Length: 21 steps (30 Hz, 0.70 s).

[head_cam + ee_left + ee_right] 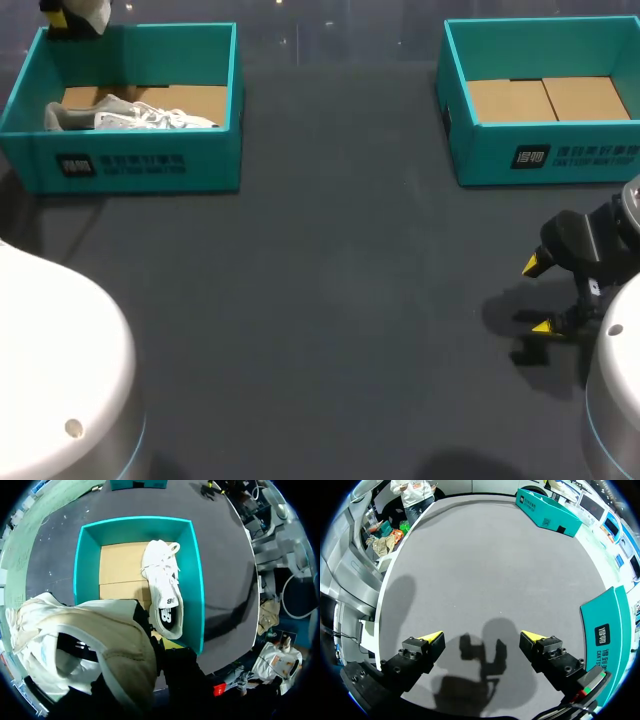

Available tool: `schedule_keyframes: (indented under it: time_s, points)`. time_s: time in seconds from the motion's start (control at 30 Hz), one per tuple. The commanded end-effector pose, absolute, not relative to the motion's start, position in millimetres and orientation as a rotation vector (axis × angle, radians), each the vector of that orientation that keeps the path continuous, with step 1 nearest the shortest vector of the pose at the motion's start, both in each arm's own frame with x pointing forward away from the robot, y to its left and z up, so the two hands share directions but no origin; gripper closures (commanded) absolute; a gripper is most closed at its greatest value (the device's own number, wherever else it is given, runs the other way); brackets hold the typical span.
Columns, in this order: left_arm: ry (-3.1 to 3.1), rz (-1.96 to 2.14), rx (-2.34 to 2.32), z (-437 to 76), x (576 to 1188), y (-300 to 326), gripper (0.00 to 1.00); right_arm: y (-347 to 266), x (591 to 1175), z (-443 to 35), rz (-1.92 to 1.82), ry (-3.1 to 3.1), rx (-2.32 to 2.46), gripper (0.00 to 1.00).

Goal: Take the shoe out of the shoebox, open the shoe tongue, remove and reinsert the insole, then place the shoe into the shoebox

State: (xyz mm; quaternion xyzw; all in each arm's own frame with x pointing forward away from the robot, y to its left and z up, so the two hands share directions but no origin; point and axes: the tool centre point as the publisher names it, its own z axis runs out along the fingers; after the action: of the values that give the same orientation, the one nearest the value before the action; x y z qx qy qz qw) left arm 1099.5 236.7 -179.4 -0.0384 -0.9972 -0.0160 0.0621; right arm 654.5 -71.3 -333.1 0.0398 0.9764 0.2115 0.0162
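White sneaker (164, 587) lies in left shoebox (87, 565); second shoe (100, 640) hides left gripper (62, 20), grip unclear; right gripper (481, 636) spread wide.

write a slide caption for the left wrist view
White sneaker lying in the teal shoebox, a second pale shoe close before the camera.

Dark grey table (330, 300), empty teal box (490, 155)

Head camera overlooks the worktop (330, 300) from behind; left wrist looks down into the ten-o'clock shoebox (140, 165) both share; right wrist skims worktop closely.
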Motion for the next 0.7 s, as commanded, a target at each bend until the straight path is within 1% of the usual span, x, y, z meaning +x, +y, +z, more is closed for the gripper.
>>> schedule_keyframes:
  time_s: [0.03, 0.17, 0.2, 0.23, 0.63, 0.7]
  points:
    - [-3.053, -0.105, -0.569, -175.0, 1099.4, 250.8, 1.00, -71.2, 652.7, -332.3, 0.654, 3.035, 0.125, 0.00]
    - [-3.102, -0.239, -1.023, -174.1, 1099.1, 274.6, 1.00, -71.2, 652.7, -332.3, 0.654, 3.035, 0.125, 0.00]
    - [-3.065, -0.263, -1.229, -174.7, 1097.7, 282.3, 1.00, -71.2, 652.7, -332.3, 0.654, 3.035, 0.125, 0.00]
    - [-3.045, -0.296, -1.292, -175.4, 1099.3, 289.7, 1.00, -71.2, 652.7, -332.3, 0.654, 3.035, 0.125, 0.00]
    - [-3.045, -0.296, -1.292, -175.4, 1099.3, 289.7, 1.00, -71.2, 652.7, -332.3, 0.654, 3.035, 0.125, 0.00]
    - [-2.955, -0.228, -1.502, -175.7, 1101.4, 289.2, 1.00, -71.2, 652.7, -332.3, 0.654, 3.035, 0.125, 0.00]
